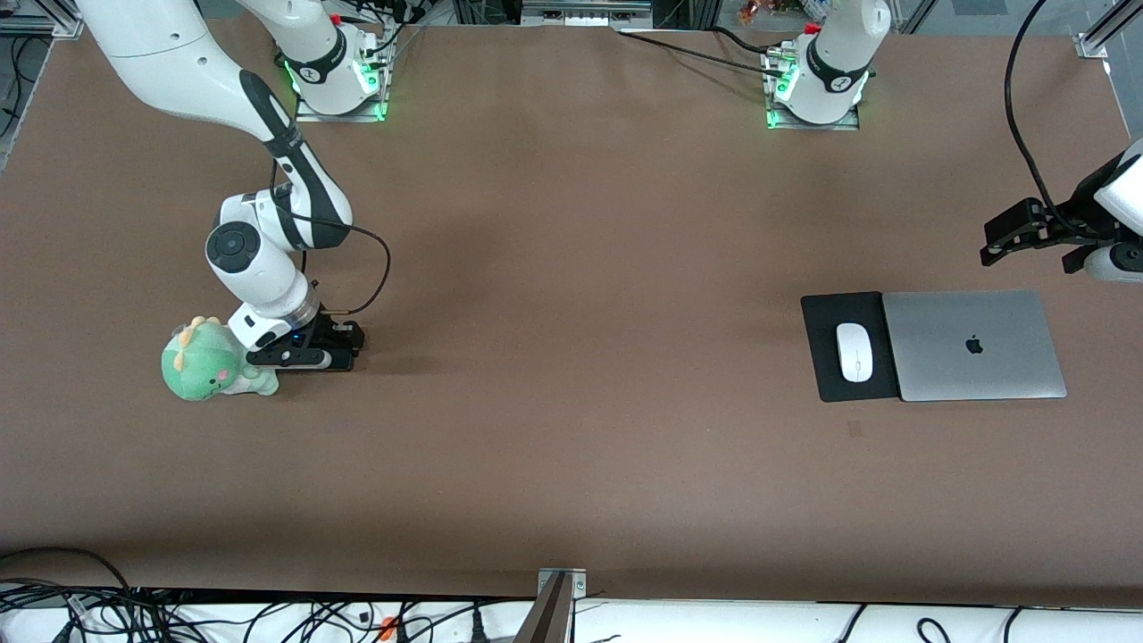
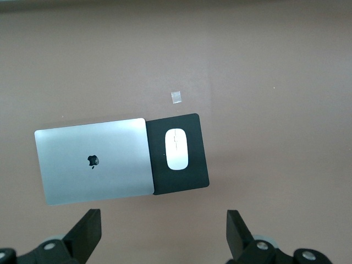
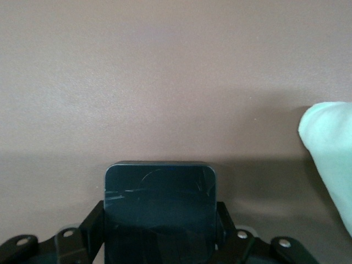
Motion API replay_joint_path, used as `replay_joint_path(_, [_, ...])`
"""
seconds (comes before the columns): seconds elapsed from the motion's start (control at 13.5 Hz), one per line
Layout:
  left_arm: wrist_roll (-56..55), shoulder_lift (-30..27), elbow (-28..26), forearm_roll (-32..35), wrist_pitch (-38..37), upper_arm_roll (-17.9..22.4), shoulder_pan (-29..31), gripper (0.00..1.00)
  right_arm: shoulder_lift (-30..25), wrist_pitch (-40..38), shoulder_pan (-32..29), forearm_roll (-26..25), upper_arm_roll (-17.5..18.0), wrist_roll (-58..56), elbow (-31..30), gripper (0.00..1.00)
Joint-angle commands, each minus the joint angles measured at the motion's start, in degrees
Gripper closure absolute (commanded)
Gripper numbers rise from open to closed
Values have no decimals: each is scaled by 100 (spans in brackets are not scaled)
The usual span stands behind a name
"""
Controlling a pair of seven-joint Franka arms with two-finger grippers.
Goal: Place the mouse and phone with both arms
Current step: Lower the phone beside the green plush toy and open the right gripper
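The white mouse (image 1: 855, 351) lies on a black mouse pad (image 1: 823, 375) toward the left arm's end of the table; it also shows in the left wrist view (image 2: 177, 149). My left gripper (image 1: 1000, 241) hangs open and empty in the air above the table beside the laptop, its fingers (image 2: 88, 231) wide apart. The black phone (image 3: 159, 198) sits between the fingers of my right gripper (image 3: 159, 225). My right gripper (image 1: 344, 348) is low at the table, next to a green plush toy. In the front view the phone is hidden by the gripper.
A closed silver laptop (image 1: 973, 345) lies against the mouse pad. A green plush dinosaur (image 1: 210, 362) sits by my right gripper, and its edge shows in the right wrist view (image 3: 330, 159). A small tape patch (image 1: 855, 429) is on the table nearer the front camera than the pad.
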Motion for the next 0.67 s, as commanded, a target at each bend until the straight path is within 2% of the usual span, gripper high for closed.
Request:
replay_joint_path(0.0, [92, 68, 163, -12, -30, -6, -7, 0, -28, 92, -157, 103, 89, -370, -53, 32])
replay_joint_path(0.07, [92, 76, 163, -12, -30, -6, -7, 0, -28, 84, -158, 103, 89, -380, -44, 0])
replay_joint_path(0.37, [92, 68, 163, -12, -30, -6, 2, 0, -142, -135, -149, 112, 124, -372, 157, 0])
replay_joint_path(0.59, [92, 76, 163, -12, -30, -6, 11, 0, -334, -705, -149, 242, 133, -380, 438, 0])
